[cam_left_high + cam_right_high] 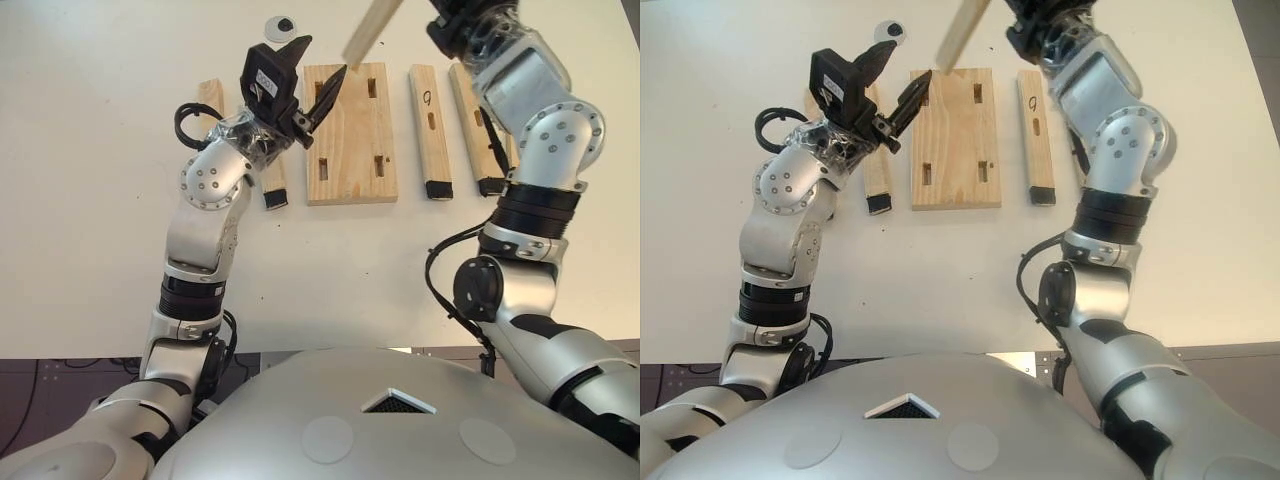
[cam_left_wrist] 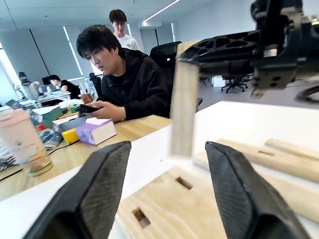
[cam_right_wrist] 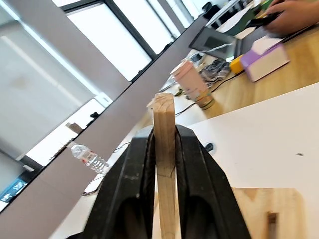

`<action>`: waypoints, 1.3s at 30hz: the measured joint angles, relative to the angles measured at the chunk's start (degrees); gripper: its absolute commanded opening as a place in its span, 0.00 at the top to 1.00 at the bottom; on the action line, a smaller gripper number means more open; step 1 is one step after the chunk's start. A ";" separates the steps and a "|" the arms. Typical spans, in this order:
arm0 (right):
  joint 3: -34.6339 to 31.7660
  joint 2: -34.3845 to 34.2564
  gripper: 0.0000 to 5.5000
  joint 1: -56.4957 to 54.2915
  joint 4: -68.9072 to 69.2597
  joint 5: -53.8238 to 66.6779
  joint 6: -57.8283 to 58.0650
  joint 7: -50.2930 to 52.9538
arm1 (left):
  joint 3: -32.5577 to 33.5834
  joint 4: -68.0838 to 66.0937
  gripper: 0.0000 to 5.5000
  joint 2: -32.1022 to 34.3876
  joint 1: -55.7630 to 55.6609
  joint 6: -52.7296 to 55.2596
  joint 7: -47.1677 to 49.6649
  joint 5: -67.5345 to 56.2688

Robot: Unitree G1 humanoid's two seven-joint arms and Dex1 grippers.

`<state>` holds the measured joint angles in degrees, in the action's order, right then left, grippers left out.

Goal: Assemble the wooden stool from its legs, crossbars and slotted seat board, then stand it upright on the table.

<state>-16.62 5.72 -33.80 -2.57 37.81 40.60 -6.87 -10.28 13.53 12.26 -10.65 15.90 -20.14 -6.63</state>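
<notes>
- Seat board (image 1: 346,135) lies flat on the white table (image 1: 100,200), just below and in front of both claws. It is pale wood with four short slots, two near each end.
- A leg (image 1: 430,130) with a black foot cap lies beside the board on the right claw's side, parallel to it and apart from it.
- A second capped leg (image 1: 470,120) lies farther out on that side, and the right forearm crosses over part of it.
- On the left claw's side a third leg (image 1: 273,188) lies beside the board. The claw's body hides the leg's far half.
- A fourth piece (image 1: 210,95) lies outside that one.
- A small round black-and-white object (image 1: 282,26) sits on the table beyond the left claw.
- Past the table's far edge, a cup (image 2: 22,142) and a purple box (image 2: 97,132) stand on a neighbouring desk.
- Left claw (image 1: 322,58) hovers over the board's far corner on its own side, with its fingers (image 2: 84,199) spread wide and nothing between them.
- Right claw (image 3: 163,132) is clamped on a wooden piece (image 1: 368,32), which is held tilted above the board's far edge.
- The piece's lower end hangs just past the left claw's fingers. I cannot tell whether it touches the board.
</notes>
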 measured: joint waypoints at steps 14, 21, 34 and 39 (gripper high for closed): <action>-3.16 11.10 0.93 14.16 -3.61 -10.79 -18.59 -10.73 | 1.61 -9.63 0.50 -3.40 1.95 -2.71 5.96 3.80; -3.36 11.26 0.93 14.54 -9.97 -12.83 -24.02 -13.30 | 1.87 -10.81 0.50 -3.33 1.49 -3.05 4.95 3.74; -3.55 12.85 0.93 14.36 -14.94 -12.95 -28.09 -14.01 | 2.87 -11.02 0.50 -3.59 1.02 -3.04 4.68 3.73; -3.65 12.77 0.93 14.22 -13.10 -10.65 -24.27 -13.50 | 2.86 -11.15 0.50 -3.88 1.02 -3.04 4.99 3.77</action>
<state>-20.27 18.49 -19.58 -15.67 27.16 16.32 -20.37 -7.42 2.38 8.38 -9.63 12.86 -15.15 -2.86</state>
